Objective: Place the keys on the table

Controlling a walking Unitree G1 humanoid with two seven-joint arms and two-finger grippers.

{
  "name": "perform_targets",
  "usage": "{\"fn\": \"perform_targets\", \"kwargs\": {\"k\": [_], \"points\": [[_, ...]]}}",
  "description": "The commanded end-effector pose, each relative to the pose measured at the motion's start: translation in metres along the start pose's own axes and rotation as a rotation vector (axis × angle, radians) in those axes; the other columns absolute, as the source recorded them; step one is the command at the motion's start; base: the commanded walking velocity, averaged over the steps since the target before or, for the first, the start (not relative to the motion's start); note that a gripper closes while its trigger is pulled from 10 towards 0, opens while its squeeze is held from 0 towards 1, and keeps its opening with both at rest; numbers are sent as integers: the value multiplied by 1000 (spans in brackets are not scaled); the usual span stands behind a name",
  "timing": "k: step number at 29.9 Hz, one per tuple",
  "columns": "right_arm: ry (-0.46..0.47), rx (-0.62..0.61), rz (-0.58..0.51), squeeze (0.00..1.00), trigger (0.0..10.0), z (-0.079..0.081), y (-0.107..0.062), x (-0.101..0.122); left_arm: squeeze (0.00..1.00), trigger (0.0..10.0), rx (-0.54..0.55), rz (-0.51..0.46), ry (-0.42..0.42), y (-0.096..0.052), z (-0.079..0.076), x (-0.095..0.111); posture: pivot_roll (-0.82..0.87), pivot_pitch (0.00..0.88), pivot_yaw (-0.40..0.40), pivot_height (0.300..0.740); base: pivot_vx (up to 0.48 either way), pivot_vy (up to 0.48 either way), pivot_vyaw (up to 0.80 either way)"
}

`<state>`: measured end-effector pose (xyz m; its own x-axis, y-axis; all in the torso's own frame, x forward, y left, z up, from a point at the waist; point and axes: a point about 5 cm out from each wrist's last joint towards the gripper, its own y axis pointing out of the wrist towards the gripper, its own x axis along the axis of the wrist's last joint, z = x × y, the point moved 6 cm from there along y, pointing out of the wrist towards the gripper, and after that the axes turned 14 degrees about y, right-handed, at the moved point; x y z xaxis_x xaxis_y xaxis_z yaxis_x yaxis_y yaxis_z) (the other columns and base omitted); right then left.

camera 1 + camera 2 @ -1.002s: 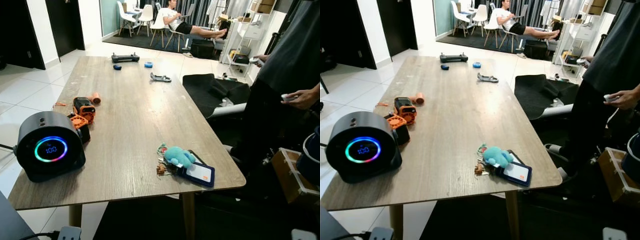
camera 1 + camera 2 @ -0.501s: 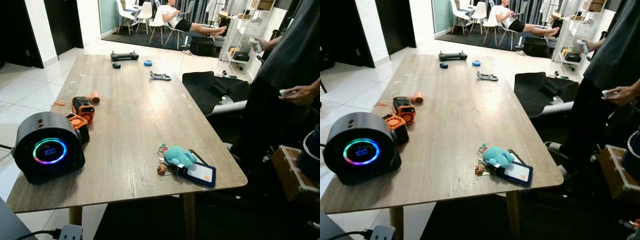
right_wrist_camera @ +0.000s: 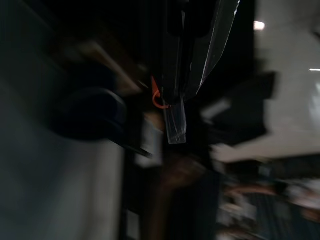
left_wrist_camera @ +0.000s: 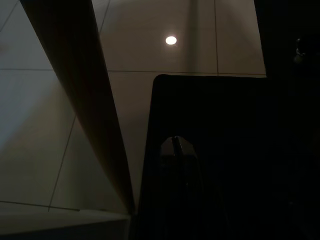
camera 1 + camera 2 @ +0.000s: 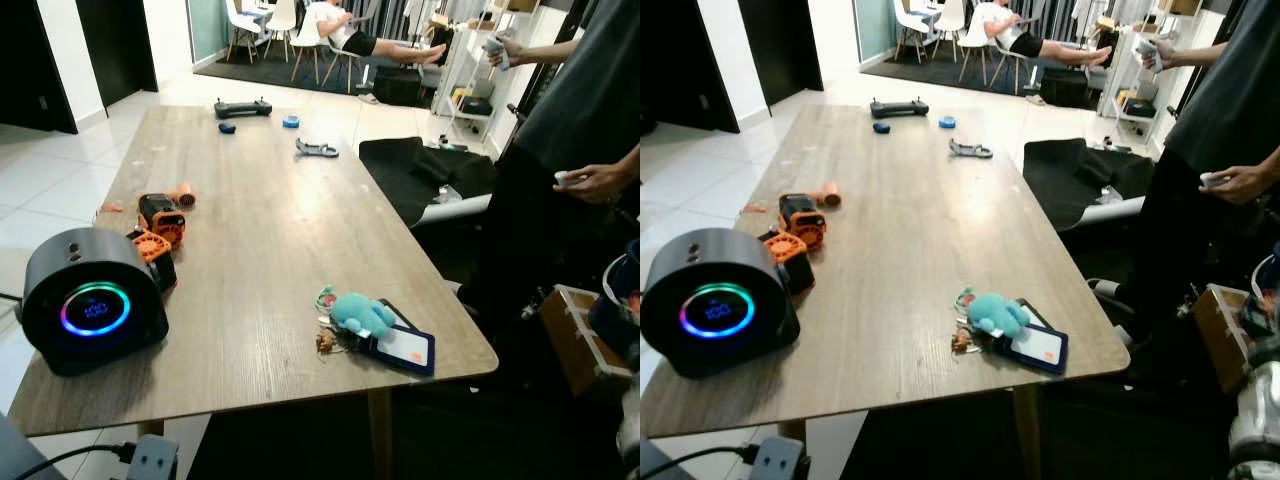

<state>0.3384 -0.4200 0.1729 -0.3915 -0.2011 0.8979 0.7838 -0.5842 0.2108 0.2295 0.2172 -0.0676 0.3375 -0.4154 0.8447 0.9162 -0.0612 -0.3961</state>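
The keys [image 5: 345, 335] lie near the surface's [image 5: 260, 230] right front corner, bunched with a soft teal plush [image 5: 362, 314] and a stiff card holder [image 5: 405, 349]. Light and floppy, we judge; the ring would be the best hold. Neither claw's state can be told.

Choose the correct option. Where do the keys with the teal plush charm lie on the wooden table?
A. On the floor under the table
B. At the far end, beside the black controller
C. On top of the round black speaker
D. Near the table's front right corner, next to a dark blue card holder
D: the keys with their teal plush lie on the table near its front right corner, against the card holder.
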Motion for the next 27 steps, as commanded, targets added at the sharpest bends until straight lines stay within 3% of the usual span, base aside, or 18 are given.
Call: {"fn": "perform_targets", "kwargs": {"k": [1, 2, 5, 6, 9, 10, 13, 15, 18, 22, 24, 27], "points": [[23, 81, 66, 0, 10000, 25, 3, -12, 0, 10000, -15, 3, -12, -1, -7, -1, 95, 40, -74, 740, 0, 0, 0], [23, 81, 66, 0, 10000, 25, 3, -12, 0, 10000, -15, 3, -12, -1, -7, -1, 95, 40, -74, 740, 0, 0, 0], [43, 291, 140, 0, 10000, 88, 5, -23, 0, 10000, -17, 1, -14, 0, -7, 0, 98, 35, -75, 740, 0, 0, 0], [43, 291, 140, 0, 10000, 88, 5, -23, 0, 10000, -17, 1, -14, 0, -7, 0, 98, 35, -75, 740, 0, 0, 0], [75, 478, 154, 0, 10000, 140, -2, -24, 0, 10000, -8, 2, -11, 1, -6, 0, 100, 34, -75, 740, 0, 0, 0], [75, 478, 154, 0, 10000, 140, -2, -24, 0, 10000, -8, 2, -11, 1, -6, 0, 100, 34, -75, 740, 0, 0, 0], [140, 634, 145, 0, 10000, 182, -12, -16, 0, 10000, 2, 4, -12, 1, -4, 0, 102, 34, -76, 740, 0, 0, 0], [140, 634, 145, 0, 10000, 182, -12, -16, 0, 10000, 2, 4, -12, 1, -4, 0, 102, 34, -76, 740, 0, 0, 0], [206, 807, 195, 0, 10000, 222, -33, -20, 0, 10000, 5, 5, -12, 2, -3, 0, 101, 33, -74, 740, 0, 0, 0], [220, 898, 242, 0, 10000, 241, -48, -28, 0, 10000, 6, 5, -11, 2, -3, 1, 101, 33, -75, 740, 0, 0, 0], [229, 1005, 308, 0, 10000, 260, -70, -40, 0, 10000, 10, 5, -12, 3, -2, 1, 101, 33, -75, 740, 0, 0, 0], [242, 1055, 350, 0, 10000, 269, -83, -48, 0, 10000, 11, 5, -13, 3, -1, 1, 106, 32, -78, 740, 0, 0, 0]]}}
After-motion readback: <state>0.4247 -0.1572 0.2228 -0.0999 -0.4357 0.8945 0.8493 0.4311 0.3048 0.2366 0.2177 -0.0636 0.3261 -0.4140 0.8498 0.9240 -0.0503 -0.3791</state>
